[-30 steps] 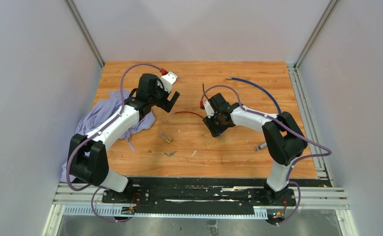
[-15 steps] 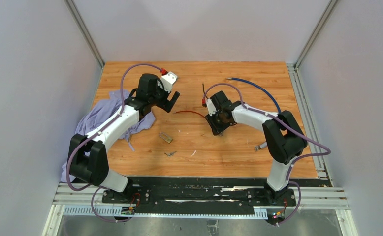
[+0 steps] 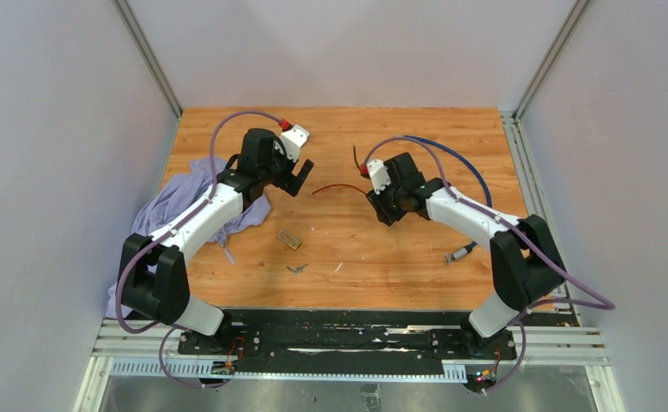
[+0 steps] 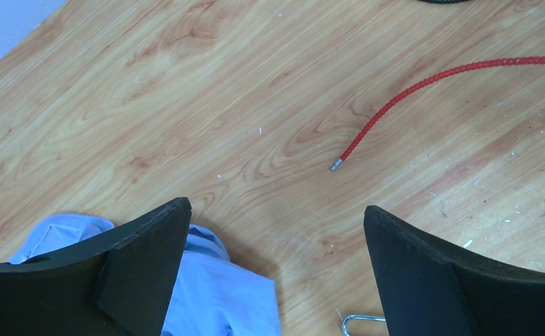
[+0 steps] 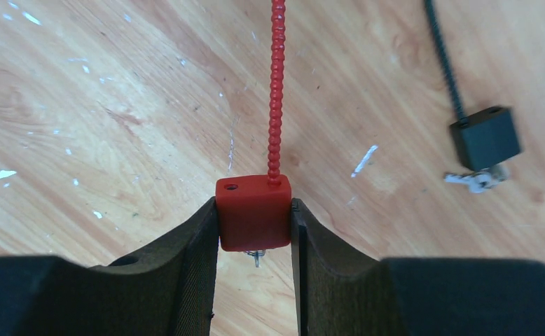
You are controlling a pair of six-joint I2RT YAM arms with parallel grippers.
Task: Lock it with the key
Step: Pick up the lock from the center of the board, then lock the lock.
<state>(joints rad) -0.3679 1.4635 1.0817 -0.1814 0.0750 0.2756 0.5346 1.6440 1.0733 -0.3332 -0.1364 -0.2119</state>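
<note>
My right gripper (image 5: 253,206) is shut on a red lock block (image 5: 253,222). Its red beaded cable (image 5: 276,84) runs straight ahead over the wood, and a small metal piece (image 5: 256,257) pokes out under the block. From above, the right gripper (image 3: 388,206) sits mid-table with the red cable (image 3: 335,188) trailing left. A small bunch of keys (image 3: 296,269) lies near the front, beside a brass padlock (image 3: 289,239). My left gripper (image 3: 294,178) hangs open and holds nothing. In the left wrist view the left gripper (image 4: 277,208) is above bare wood, with the cable's free end (image 4: 336,166) ahead.
A blue cloth (image 3: 185,206) is bunched at the table's left edge and shows under my left finger as blue cloth (image 4: 214,294). A black lock block (image 5: 485,136) with keys (image 5: 476,180) and black cable lies right of the red one. A blue cable (image 3: 455,159) curves at the back right.
My right gripper has closed on the red block and carried it back and to the right, dragging the red cable along. The left arm has not moved.
</note>
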